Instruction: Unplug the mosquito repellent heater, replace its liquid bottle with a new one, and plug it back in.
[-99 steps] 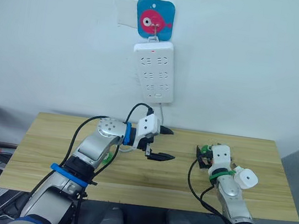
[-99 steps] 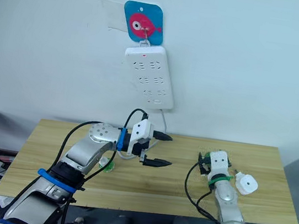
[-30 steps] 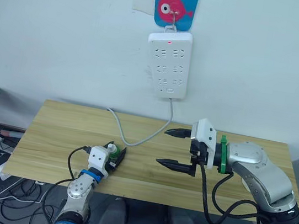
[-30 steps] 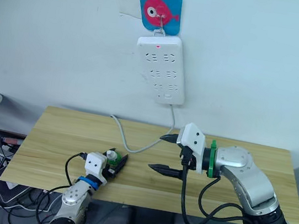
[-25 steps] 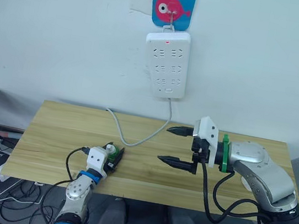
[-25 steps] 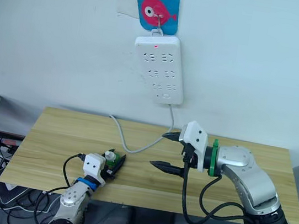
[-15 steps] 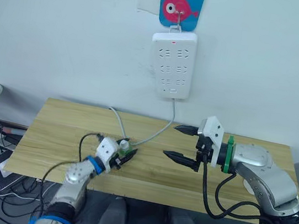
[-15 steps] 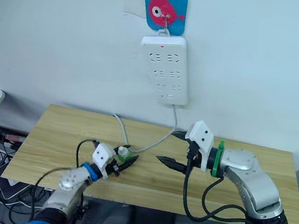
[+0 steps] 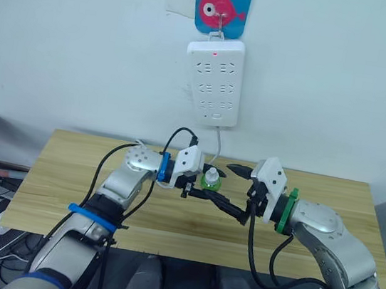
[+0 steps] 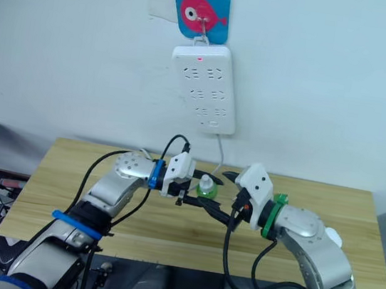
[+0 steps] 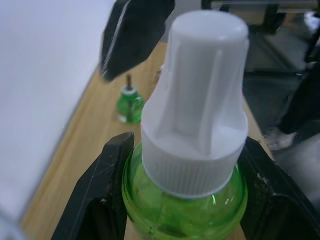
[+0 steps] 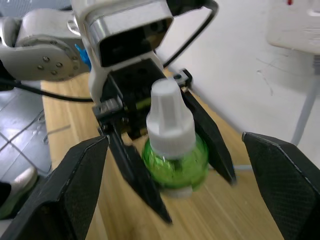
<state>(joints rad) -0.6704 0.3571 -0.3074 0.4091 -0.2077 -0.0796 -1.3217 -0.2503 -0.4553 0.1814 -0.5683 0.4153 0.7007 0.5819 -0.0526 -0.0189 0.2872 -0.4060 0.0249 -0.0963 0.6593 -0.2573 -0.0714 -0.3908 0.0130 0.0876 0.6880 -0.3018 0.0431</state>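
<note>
The left end effector is clamped on a green liquid bottle with a white ribbed cap, its 2 black fingers pressing the green body from either side just under the cap. The bottle stands upright in the grip, held above the middle of the wooden counter rather than resting on it.

The right end effector faces it from the other side, its 2 black fingers spread wide apart — the bottle sits in the gap between them, and neither finger is seen touching it. In the right wrist view the left end effector's white housing sits right behind the bottle, with its fingers running down both flanks of the green body.

Farther out, in the left wrist view, a second green bottle without a cap, its thin wick sticking up, stands on the counter close to the wall. Near the right edge of the counter, partly hidden behind the right forearm, lies a small white rounded thing that may be the heater; too little of it shows to be sure.

On the wall above the counter hangs a white power strip under a blue plaque with a pink fish. A small red light glows at the strip's top, its sockets are empty, and its cord drops toward the counter behind the 2 end effectors.
</note>
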